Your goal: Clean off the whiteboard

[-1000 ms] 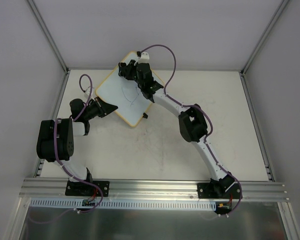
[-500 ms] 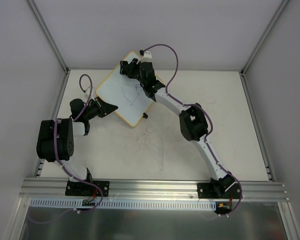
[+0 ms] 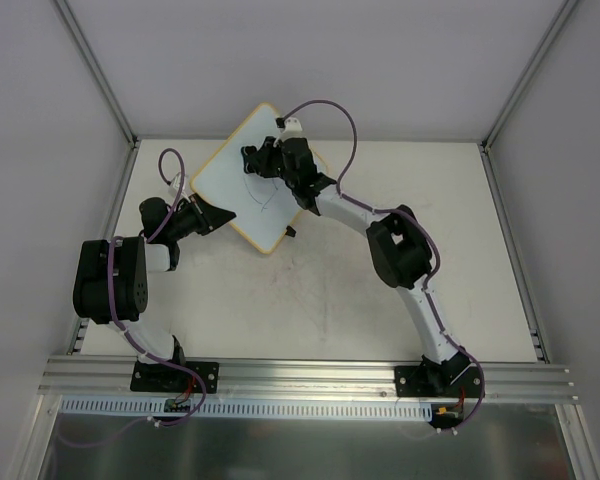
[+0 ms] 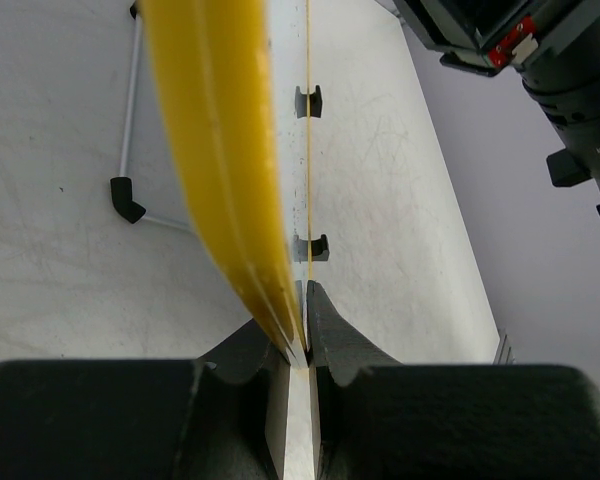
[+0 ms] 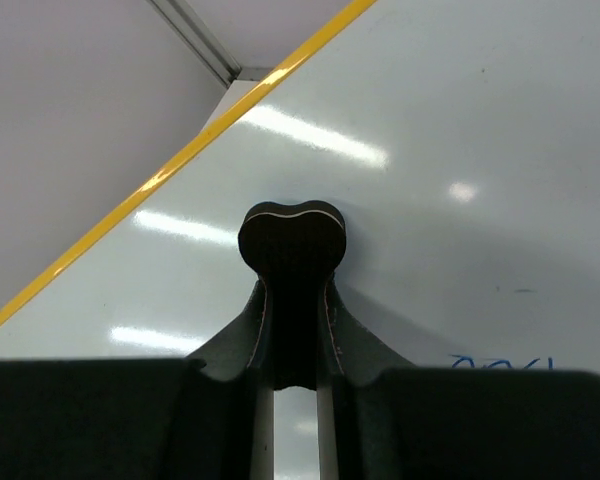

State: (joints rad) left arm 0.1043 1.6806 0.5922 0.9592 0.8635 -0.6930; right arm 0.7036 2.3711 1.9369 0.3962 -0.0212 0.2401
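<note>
The whiteboard (image 3: 225,185), white with a yellow frame, stands tilted at the table's back left. Faint pen lines (image 3: 261,192) mark its middle. My left gripper (image 3: 218,216) is shut on its lower left edge; in the left wrist view the jaws (image 4: 302,335) pinch the yellow frame (image 4: 215,130), with two black clip feet (image 4: 310,247) beyond. My right gripper (image 3: 252,160) is shut on a dark eraser (image 5: 292,235) and presses it against the board's face (image 5: 460,120). A blue scribble (image 5: 500,362) lies right of the fingers.
Grey enclosure walls and aluminium posts (image 3: 100,75) ring the table. A metal rail (image 3: 300,375) carries both arm bases at the near edge. A black corner bracket (image 4: 127,198) sits at the board's lower right edge.
My right gripper has slid the eraser from the board's upper edge down toward its middle. The board's top corner now shows. My left arm has not moved.
</note>
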